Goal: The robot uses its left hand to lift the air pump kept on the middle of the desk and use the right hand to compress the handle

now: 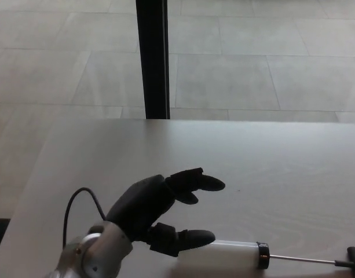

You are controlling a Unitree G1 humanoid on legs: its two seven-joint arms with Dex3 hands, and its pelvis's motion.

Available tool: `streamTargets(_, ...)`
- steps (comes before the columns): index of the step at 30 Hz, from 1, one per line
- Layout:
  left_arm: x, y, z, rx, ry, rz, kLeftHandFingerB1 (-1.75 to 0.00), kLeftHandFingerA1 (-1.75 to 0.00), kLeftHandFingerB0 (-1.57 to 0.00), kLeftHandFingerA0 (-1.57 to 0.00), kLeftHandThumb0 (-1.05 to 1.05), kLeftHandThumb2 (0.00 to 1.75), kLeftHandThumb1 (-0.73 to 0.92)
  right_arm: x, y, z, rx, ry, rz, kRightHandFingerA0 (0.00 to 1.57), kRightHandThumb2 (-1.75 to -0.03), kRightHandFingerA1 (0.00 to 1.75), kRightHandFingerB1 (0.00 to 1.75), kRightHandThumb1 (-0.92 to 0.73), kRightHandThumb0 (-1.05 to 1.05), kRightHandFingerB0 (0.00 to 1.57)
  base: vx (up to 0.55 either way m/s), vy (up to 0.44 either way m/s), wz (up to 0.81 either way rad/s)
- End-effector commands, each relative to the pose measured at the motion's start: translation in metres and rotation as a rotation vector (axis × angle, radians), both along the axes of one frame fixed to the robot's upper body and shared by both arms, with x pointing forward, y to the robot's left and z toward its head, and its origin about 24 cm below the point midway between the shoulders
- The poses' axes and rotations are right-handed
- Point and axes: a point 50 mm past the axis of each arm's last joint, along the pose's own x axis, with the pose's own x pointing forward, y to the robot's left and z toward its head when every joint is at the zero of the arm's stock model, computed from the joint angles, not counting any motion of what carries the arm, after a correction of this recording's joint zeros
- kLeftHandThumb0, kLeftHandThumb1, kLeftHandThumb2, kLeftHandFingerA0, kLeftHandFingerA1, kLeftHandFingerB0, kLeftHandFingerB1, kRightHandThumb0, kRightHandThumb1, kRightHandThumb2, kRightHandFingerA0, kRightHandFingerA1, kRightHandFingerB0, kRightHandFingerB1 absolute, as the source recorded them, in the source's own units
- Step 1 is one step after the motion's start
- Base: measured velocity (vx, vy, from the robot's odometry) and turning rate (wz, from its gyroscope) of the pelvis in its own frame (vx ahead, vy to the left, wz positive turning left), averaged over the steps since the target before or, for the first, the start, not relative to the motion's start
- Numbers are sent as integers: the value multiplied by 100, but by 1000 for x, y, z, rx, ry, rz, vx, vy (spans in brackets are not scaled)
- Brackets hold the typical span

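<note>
One hand shows: the left hand [160, 209] reaches in above the pale worktop [270, 156], its fingers [197, 180] and thumb [186, 238] spread apart, clamped on nothing. The air pump [235, 255] lies on its side at the worktop's near edge, white barrel pointing toward the hand, with a black collar [262, 255], a thin rod [302, 259] drawn out and a black handle [352, 260] at the far end from the hand. The thumb tip overlaps the barrel's end; contact cannot be judged. Beyond the pump, a dark post [152, 58] rises from the tiled floor [270, 69].
</note>
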Motion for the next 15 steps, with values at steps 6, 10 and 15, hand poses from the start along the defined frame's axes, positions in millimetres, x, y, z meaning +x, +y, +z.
streamTargets(6, -3, -61, 14, 632, -576, -141, -44, -67, -32, -19, -69, 59, 69, 14, -13, 24, -88, -107, 4, 70, -69, 69, 38, -92, -73, 32, 0, 0, 0)
streamTargets(10, 5, -66, 14, 756, -504, -74, -49, -56, 0, -6, -40, 95, 30, 18, -12, 24, -66, -124, -1, 70, -68, 71, 37, -92, -74, 31, 0, 0, 0)
streamTargets(15, 10, -59, -6, 911, -424, -44, -49, -56, 0, -6, -39, 83, 12, 21, -10, 24, -76, -126, 17, 70, -69, 69, 38, -92, -75, 32, 0, 0, 0)
